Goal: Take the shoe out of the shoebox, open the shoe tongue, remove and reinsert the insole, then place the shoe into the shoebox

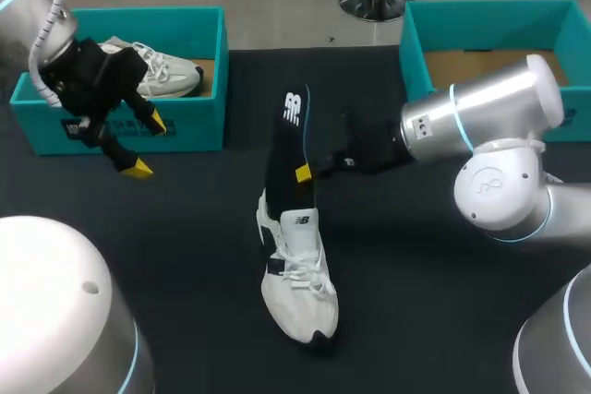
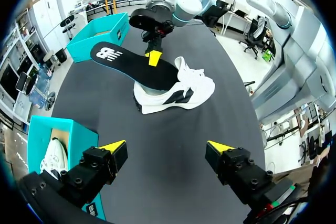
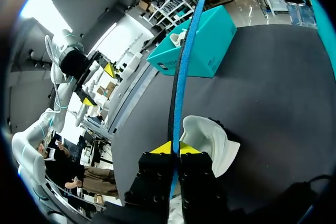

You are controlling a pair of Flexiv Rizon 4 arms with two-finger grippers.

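A white shoe lies on the black table mat, toe toward me. A long black insole rises out of its opening, its lower end still inside. My right gripper is shut on the insole's edge just above the shoe. The right wrist view shows its yellow tips pinching the thin blue-edged insole, with the shoe just below. My left gripper hangs open in front of the left teal shoebox, holding nothing. In its own view the shoe and insole lie well ahead of its fingers.
The left shoebox holds a second white shoe. Another teal shoebox stands at the back right, behind my right arm. Bare mat stretches between my left gripper and the shoe.
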